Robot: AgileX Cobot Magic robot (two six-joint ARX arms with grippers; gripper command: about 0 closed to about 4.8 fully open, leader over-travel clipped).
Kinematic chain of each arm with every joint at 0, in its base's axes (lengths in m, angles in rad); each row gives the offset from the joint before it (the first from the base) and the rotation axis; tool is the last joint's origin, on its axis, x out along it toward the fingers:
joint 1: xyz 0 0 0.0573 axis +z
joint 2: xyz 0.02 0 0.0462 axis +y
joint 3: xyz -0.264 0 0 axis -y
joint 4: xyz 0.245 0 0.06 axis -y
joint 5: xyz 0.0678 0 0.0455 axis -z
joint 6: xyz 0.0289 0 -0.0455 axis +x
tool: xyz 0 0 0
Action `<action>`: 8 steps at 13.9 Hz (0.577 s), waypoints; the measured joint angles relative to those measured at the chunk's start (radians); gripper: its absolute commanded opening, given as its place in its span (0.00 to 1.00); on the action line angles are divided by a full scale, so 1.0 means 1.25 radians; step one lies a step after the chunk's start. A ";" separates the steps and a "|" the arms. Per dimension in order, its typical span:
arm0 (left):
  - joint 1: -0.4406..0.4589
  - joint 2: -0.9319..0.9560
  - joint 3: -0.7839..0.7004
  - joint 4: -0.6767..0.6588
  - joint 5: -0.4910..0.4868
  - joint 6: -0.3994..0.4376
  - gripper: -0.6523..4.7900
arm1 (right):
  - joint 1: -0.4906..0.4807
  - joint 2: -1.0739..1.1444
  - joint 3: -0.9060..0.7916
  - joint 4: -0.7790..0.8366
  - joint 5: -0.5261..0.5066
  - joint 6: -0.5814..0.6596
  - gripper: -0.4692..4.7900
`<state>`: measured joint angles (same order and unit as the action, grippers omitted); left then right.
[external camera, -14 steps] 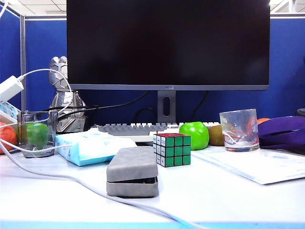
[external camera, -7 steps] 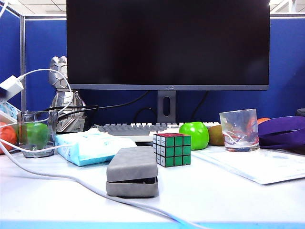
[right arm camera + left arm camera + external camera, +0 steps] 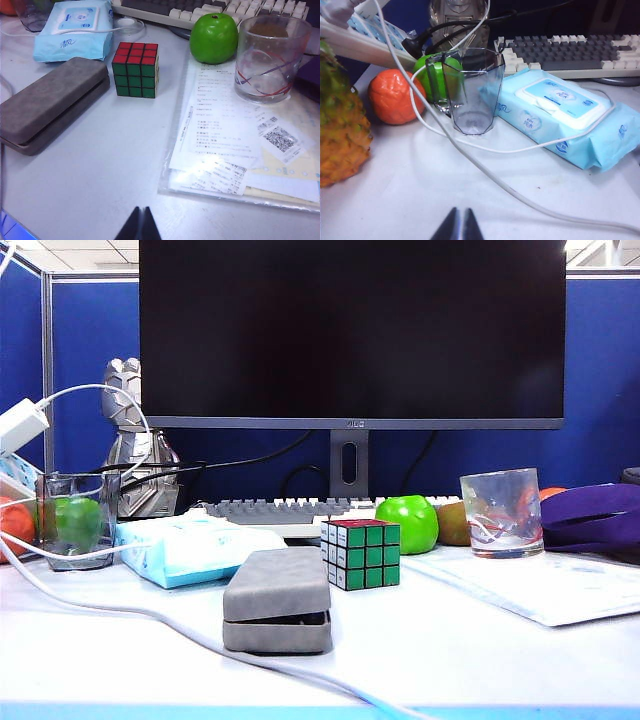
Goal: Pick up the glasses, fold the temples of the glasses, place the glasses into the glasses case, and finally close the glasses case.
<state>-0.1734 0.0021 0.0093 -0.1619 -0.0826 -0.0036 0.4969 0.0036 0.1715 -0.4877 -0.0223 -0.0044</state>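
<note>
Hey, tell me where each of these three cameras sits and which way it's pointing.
Exterior view: low at the desk's front edge, facing the monitor over the closed glasses case; no robot part shows.
Left wrist view: above the desk's left side, facing the tissue pack; left gripper, jaws slightly open, at the picture's edge.
Right wrist view: above the desk, facing the cube and papers; right gripper, jaws shut.
The case shows in the exterior and right wrist views.

White worktop [image 3: 470, 650] carried grey glasses case [image 3: 278, 600], lid down, ahead of right jaws; Rubik's cube [image 3: 361, 553] just beside it. Held blue tissue pack [image 3: 560, 112], faceted cup [image 3: 470, 90] and white cable [image 3: 485, 170] beyond left jaws. Bore sleeved papers [image 3: 235, 135] under swirl-marked glass [image 3: 268, 57].
</note>
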 measured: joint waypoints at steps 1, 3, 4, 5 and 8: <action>0.000 0.000 0.000 0.000 0.000 0.000 0.17 | 0.000 0.000 0.000 0.000 0.000 0.000 0.08; 0.000 0.000 0.000 0.000 0.000 0.000 0.17 | -0.013 0.000 -0.014 0.007 0.000 -0.001 0.08; 0.000 0.000 0.000 0.000 0.001 0.001 0.17 | -0.140 0.000 -0.069 0.059 0.037 -0.003 0.08; 0.000 0.000 0.000 0.000 0.000 0.001 0.17 | -0.208 0.001 -0.096 0.141 0.039 -0.003 0.08; 0.000 0.000 0.000 0.000 0.000 0.003 0.17 | -0.345 0.000 -0.130 0.250 0.033 -0.003 0.08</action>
<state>-0.1734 0.0025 0.0093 -0.1619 -0.0822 -0.0002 0.0654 0.0032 0.0093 -0.1749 0.0185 -0.0082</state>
